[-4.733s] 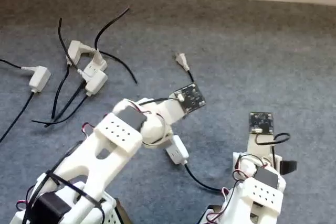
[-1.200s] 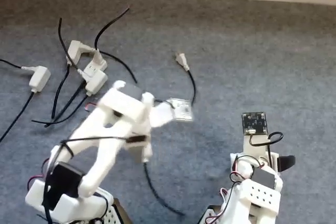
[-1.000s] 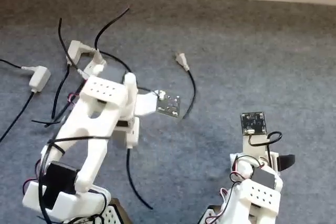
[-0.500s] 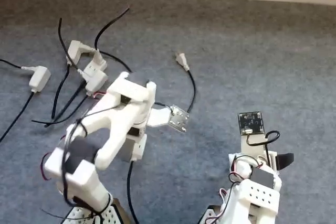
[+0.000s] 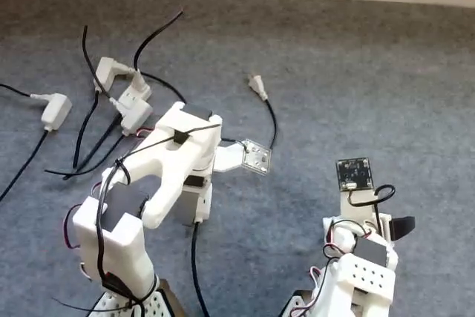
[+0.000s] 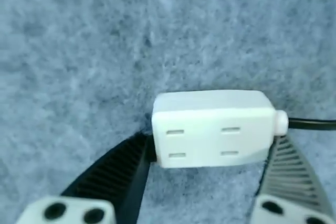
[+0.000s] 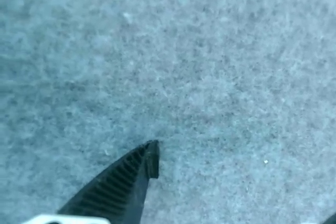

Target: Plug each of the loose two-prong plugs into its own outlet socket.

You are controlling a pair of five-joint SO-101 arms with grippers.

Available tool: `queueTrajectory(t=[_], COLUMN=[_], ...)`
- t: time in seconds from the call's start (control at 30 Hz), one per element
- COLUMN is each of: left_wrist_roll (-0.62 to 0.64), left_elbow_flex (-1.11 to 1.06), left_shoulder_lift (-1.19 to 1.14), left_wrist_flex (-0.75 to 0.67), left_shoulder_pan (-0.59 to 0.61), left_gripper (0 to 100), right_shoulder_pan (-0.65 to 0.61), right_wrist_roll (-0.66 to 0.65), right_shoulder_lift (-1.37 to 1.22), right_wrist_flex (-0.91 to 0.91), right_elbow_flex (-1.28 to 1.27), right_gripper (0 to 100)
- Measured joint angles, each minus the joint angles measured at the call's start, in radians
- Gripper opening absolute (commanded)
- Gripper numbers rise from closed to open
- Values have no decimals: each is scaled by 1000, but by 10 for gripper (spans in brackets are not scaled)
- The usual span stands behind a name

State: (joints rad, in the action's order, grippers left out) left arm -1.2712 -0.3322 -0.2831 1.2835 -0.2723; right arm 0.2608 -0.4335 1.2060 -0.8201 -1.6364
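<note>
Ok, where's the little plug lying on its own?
In the high view, the plug lies on the carpet beyond the left arm, right of the cluster of white sockets.

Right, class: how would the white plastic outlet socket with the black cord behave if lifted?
The white plastic outlet socket looks rigid, so it should hold its shape in the left gripper. Its thin black cord will likely trail limply and tug.

Left fingers (image 6: 131,169) opening, right fingers (image 7: 134,174) spread
</note>
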Motion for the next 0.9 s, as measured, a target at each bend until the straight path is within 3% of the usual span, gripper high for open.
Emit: queueTrajectory(t=[0.37, 0.57, 0.73, 0.9], left_wrist_roll=[-63, -51, 187, 652], left_elbow_flex=[-2, -20, -20, -31], left_shoulder_lift=[160, 298, 391, 405], left_wrist_flex=[270, 290, 152, -37], left_shoulder_pan=[5, 51, 115, 253], left_gripper=[319, 319, 319, 319], right_shoulder_pan=[0, -2, -2, -5], right_wrist_roll=[0, 0, 0, -9], right_shoulder_lift=[0, 0, 0, -5], right_wrist_flex=[0, 0, 0, -83], right_elbow_flex=[-2, -2, -2, 48], right_gripper=[515, 515, 515, 515])
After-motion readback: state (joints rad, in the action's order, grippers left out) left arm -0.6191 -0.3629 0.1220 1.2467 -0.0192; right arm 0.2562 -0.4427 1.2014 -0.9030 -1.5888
